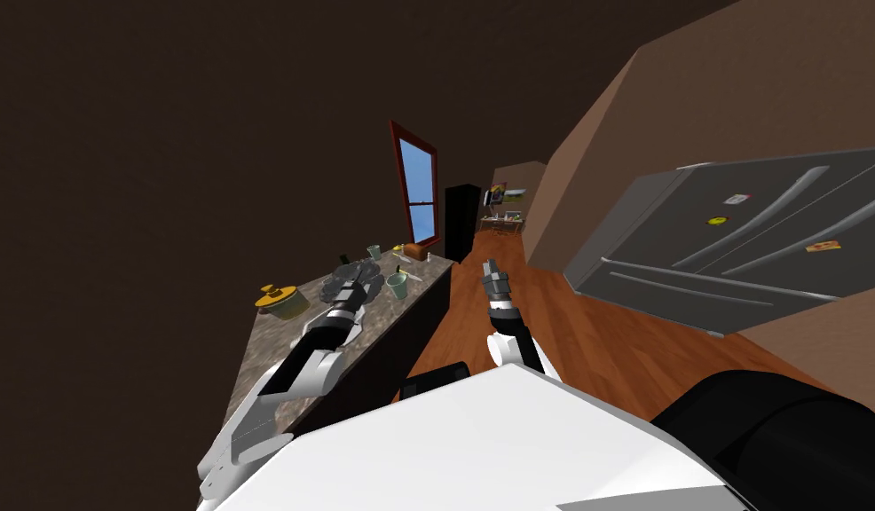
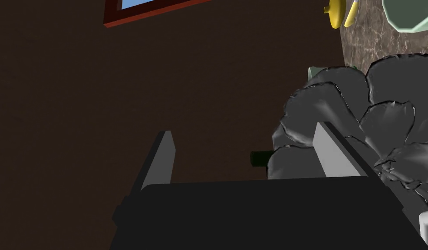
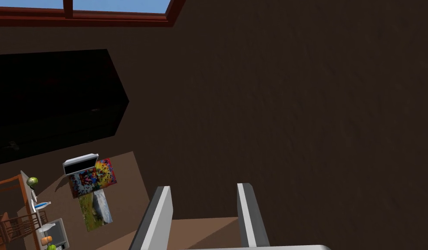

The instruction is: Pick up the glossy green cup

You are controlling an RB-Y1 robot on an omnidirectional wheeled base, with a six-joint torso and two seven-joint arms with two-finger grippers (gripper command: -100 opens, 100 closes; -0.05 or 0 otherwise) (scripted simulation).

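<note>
A pale green cup (image 1: pixel 398 285) with a dark stick in it stands on the marble counter (image 1: pixel 285 341), just right of a dark grey crumpled lump (image 1: pixel 360 273). A second green cup (image 1: pixel 374 252) stands farther back. My left gripper (image 1: pixel 349 284) hovers over the grey lump, open and holding nothing. In the left wrist view, the left gripper (image 2: pixel 248 152) points past the grey lump (image 2: pixel 365 113); one finger overlaps the lump. The green cup (image 2: pixel 410 15) lies beyond the lump, a rim of the other cup (image 2: pixel 312 73) peeks behind it. My right gripper (image 1: pixel 491 269) hangs open over the floor.
A yellow lidded pot (image 1: pixel 280 300) sits at the counter's left edge, a brown loaf (image 1: pixel 415 251) and yellow items (image 2: pixel 337 12) at its far end. A grey fridge (image 1: pixel 737 239) stands right across the wooden floor (image 1: pixel 516 302). The dark wall and window (image 1: pixel 418 191) lie behind the counter.
</note>
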